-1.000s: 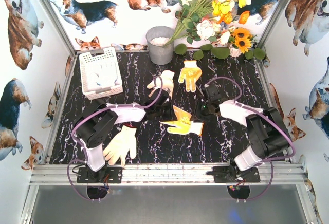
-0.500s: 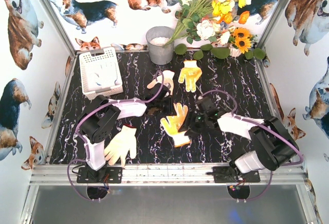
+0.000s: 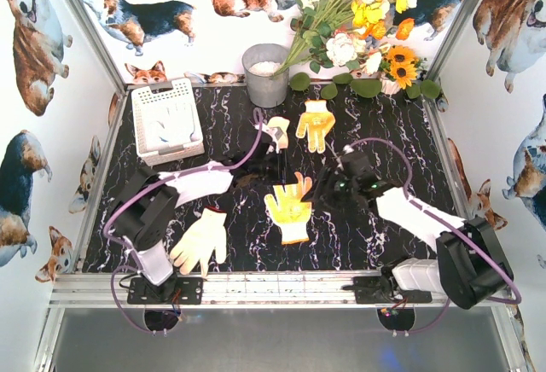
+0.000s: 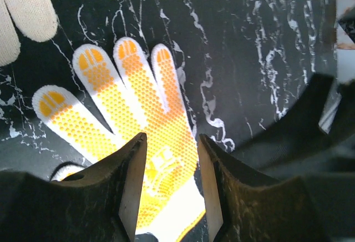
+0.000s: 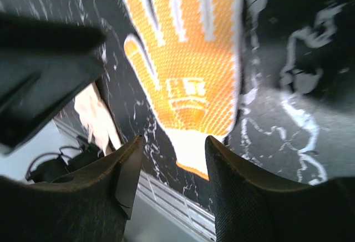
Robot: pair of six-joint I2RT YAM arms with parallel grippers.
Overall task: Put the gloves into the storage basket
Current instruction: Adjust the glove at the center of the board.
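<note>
Near edge: white glove (image 3: 200, 240) lies flat by the left arm (image 3: 183, 186). Its cuff is close to the arm; contact unclear.
Mid-table: yellow dotted glove (image 3: 288, 210) lies flat, dots up, between both claws.
Left gripper (image 4: 171, 142): jaws narrowly apart, nothing gripped. The glove's cuff is cut off behind its fingers.
Right gripper (image 5: 175, 142): jaws wider, empty, over that same glove's right edge.
Behind them: another white glove (image 3: 278, 130), half hidden by the left wrist and cable (image 3: 258, 126); second yellow glove (image 3: 316, 124) is fully visible.
Far left: storage basket (image 3: 158, 95) with no glove inside, only the white floor.
Far centre: bucket (image 3: 266, 82), contents unclear.
</note>
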